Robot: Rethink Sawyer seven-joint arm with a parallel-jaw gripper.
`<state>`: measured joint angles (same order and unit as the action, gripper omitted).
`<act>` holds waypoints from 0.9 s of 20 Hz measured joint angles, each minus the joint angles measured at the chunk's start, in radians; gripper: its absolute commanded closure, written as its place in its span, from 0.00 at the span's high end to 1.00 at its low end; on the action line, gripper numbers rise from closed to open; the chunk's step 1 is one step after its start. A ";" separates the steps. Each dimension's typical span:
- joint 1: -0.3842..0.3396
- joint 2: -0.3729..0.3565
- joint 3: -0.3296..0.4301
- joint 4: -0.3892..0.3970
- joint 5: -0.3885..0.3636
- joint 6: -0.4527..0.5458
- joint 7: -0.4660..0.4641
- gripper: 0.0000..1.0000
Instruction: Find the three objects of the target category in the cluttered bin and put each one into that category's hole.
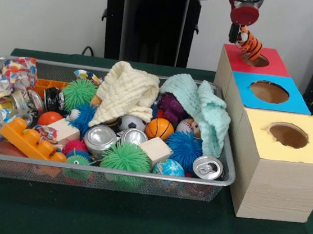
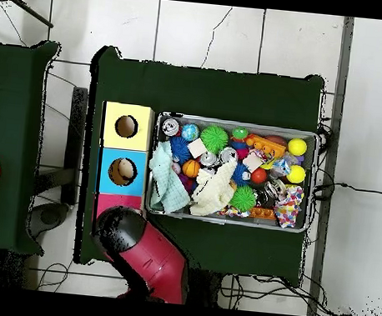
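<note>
Green cloth covers the table (image 1: 132,227), where a wire-mesh bin (image 1: 226,178) sits beside a row of three wooden boxes. Above the red-topped box (image 1: 264,61) hangs the gripper (image 1: 242,33), pinching a small striped tiger toy (image 1: 250,46) that dangles just over the rim of that box's hole (image 1: 257,61). Next come the blue-topped box (image 1: 269,93) and the yellow-topped box (image 1: 286,143), each with its own round hole. Inside the bin lie a cream cloth (image 1: 128,91), a mint cloth (image 1: 205,108), spiky green balls, a mini basketball (image 1: 159,128), drink cans and an orange toy brick (image 1: 26,139).
</note>
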<state>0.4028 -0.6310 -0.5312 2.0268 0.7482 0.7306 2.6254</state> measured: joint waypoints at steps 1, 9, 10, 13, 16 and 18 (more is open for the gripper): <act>0.000 0.002 0.002 0.000 0.000 0.000 0.000 0.00; 0.000 0.016 0.023 0.000 0.001 0.000 0.000 0.00; 0.000 0.018 0.025 0.000 0.003 0.000 0.000 0.00; 0.000 0.025 0.033 0.000 0.017 0.000 0.000 0.00; 0.004 0.031 0.040 0.000 0.031 0.000 0.000 0.00; 0.013 0.035 0.042 0.000 0.033 0.000 0.000 0.00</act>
<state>0.4158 -0.5965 -0.4895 2.0267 0.7808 0.7306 2.6254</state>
